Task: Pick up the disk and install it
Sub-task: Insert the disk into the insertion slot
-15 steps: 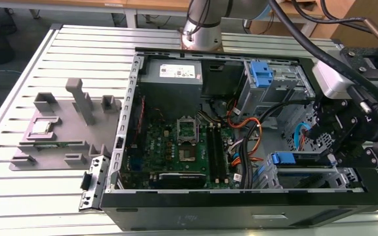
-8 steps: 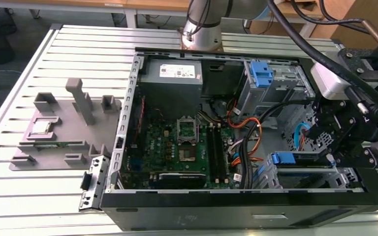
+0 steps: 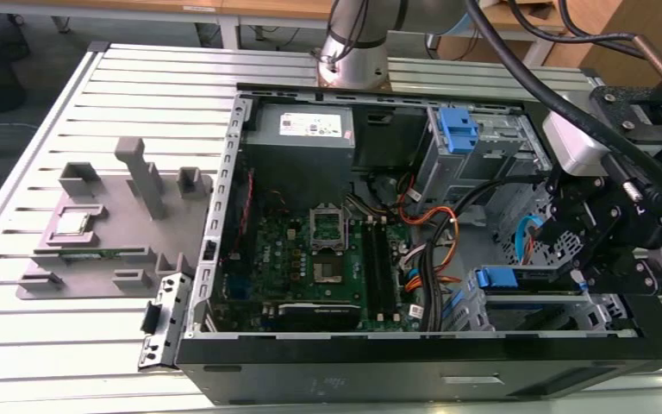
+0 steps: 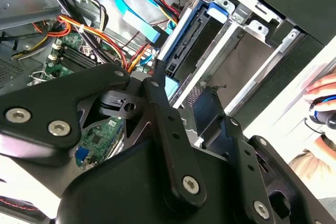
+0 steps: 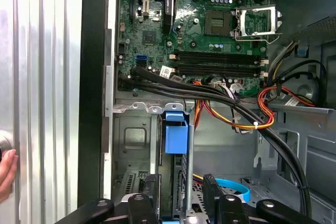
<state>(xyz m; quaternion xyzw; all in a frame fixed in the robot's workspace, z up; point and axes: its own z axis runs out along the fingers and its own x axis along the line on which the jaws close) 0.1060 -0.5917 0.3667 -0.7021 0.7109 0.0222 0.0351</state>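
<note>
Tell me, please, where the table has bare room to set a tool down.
The table is bare on the exterior view's left, around the grey fixture. Inside the case it is crowded: cables and the gripper by the disk.

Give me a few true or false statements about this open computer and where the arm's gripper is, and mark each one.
1. The computer case lies open on a slatted table. True.
2. The gripper is at the exterior view's left. False: it is at that view's right, above the drive cage.
3. The disk sits at the drive cage. True.
4. A cooler covers the CPU socket. False: the socket is bare.
5. A hand shows in the first wrist view. True.
</note>
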